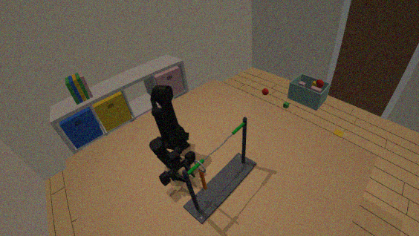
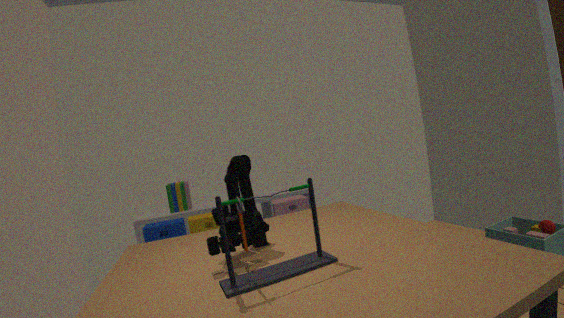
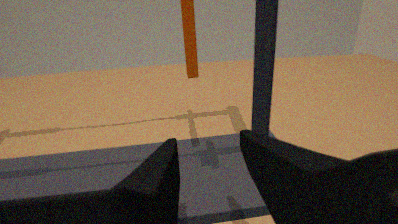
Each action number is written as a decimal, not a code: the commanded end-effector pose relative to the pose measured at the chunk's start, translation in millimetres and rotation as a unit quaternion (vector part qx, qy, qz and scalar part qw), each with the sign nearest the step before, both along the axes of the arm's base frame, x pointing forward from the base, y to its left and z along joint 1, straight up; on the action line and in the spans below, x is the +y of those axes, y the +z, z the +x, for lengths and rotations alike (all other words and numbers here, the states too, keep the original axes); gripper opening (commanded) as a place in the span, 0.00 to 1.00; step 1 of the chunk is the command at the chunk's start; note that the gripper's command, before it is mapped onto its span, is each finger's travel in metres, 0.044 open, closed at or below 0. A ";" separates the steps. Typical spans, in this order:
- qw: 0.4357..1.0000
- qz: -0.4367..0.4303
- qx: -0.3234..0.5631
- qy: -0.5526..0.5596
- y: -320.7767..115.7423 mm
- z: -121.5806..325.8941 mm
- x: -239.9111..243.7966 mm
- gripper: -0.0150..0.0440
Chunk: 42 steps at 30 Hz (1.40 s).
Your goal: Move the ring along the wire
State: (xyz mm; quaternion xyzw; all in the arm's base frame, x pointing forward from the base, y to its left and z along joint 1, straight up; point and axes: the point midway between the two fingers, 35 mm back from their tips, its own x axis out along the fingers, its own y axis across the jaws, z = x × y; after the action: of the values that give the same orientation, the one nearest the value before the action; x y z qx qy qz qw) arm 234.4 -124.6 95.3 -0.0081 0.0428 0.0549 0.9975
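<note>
The orange handle hangs down from the ring, which is around the near green part beside the near post. The grey wire runs to the far green part at the far post. My gripper is partly open, with nothing between its fingertips. It is low, behind the near post in the exterior view. In the wrist view the handle's lower end is above and beyond the fingertips; the ring is out of view.
The dark base plate joins both posts and lies beyond my fingers. The near post stands close to the right finger in the wrist view. A shelf with coloured boxes and a teal toy bin are in the background.
</note>
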 end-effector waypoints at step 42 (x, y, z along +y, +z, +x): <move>1.000 0.000 -0.004 -0.003 37.1 79.8 6.6 0.53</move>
State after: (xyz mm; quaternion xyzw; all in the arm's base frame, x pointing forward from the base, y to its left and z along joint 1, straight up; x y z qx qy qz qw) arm 308.3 -117.9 131.6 -0.0098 0.0401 0.0539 0.9977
